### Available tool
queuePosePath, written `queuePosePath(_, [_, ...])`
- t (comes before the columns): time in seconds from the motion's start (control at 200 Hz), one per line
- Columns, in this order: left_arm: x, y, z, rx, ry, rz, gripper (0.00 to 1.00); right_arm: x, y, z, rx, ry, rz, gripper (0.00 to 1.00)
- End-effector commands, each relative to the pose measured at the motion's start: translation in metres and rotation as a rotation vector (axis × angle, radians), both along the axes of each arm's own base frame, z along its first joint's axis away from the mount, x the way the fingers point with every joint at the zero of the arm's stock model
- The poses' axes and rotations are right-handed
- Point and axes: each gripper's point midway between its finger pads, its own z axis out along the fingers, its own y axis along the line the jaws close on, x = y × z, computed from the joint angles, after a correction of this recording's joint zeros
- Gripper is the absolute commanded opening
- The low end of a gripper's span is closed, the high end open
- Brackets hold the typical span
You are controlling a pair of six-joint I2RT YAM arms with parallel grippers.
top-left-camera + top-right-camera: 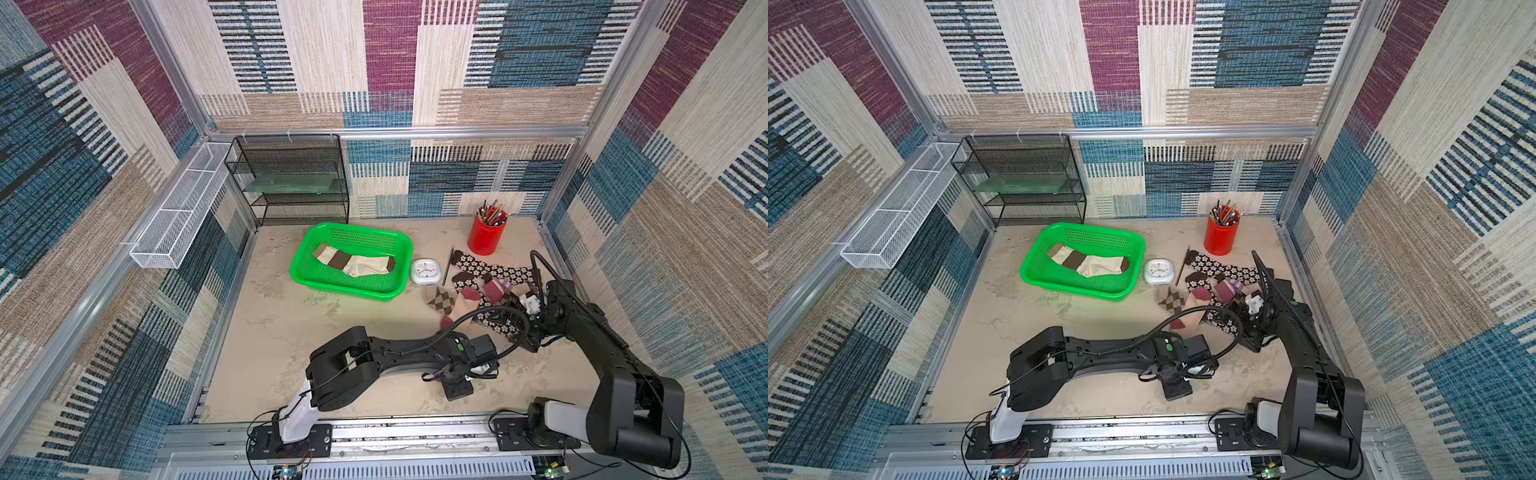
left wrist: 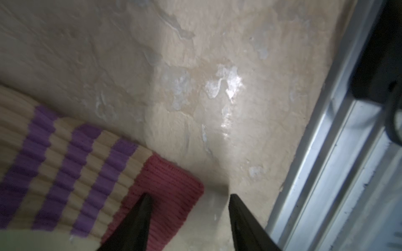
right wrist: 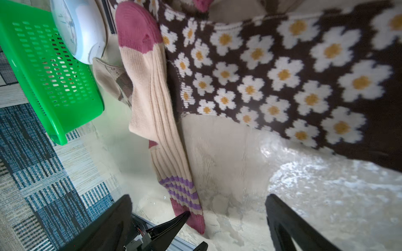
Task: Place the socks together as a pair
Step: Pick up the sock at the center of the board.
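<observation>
We've got the left gripper (image 2: 189,194) down low at the cuff end of a tan sock (image 2: 65,165). Its jaws are part-way spread and not pinching anything as far as we can see: one finger sits over the maroon band of the cuff and the other over bare desk (image 2: 195,65), with the cuff's corner in the gap between them. The right gripper (image 3: 199,195) is spread wide with nothing in it, hanging over the desk just beside that same purple-striped cuff. The tan sock runs from its cuff, nearer the desk's front edge, up to its maroon toe in the heap by the right edge. In that heap, in both top views, we see an argyle sock (image 1: 440,300) poking out from under the tan one and a flower sock (image 1: 494,270) stretched out at the back. There's also a second flower sock (image 1: 494,323) partly hidden by the arms and a second tan sock (image 1: 496,291) bunched up in the middle. The cream sock with brown blocks (image 1: 353,262) lies flat in the green basket (image 1: 399,249) toward the far edge, well apart from the heap. A white clock (image 1: 424,271) sits between basket and heap with a pencil (image 1: 448,266) just beside it, and a red cup (image 1: 486,237) of pencils stands near the far right corner.
</observation>
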Motion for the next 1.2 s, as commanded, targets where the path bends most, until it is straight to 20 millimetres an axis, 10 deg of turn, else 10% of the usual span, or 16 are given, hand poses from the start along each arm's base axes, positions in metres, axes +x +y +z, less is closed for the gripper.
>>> queuePosePath(0.0, [0.000, 0.006, -0.016, 0.039, -0.008, -0.019, 0.53, 0.008, 0.002, 0.009, 0.019, -0.045, 0.016, 0.98])
queuePosePath(0.225, [0.010, 0.016, -0.025, 0.082, -0.043, 0.031, 0.19, 0.012, 0.004, 0.017, 0.030, -0.066, 0.013, 0.98])
queuePosePath(0.406, [0.010, 0.006, 0.017, -0.014, -0.018, 0.068, 0.01, 0.009, 0.007, 0.016, 0.052, -0.084, 0.008, 0.98])
queuePosePath(0.946, [0.025, 0.008, 0.282, -0.616, 0.347, 0.408, 0.00, 0.009, 0.014, 0.044, 0.084, -0.176, 0.003, 0.96])
queuePosePath(1.192, [0.030, 0.004, 0.347, -0.771, 0.445, 0.482, 0.00, 0.011, 0.016, 0.051, 0.090, -0.203, 0.007, 0.96])
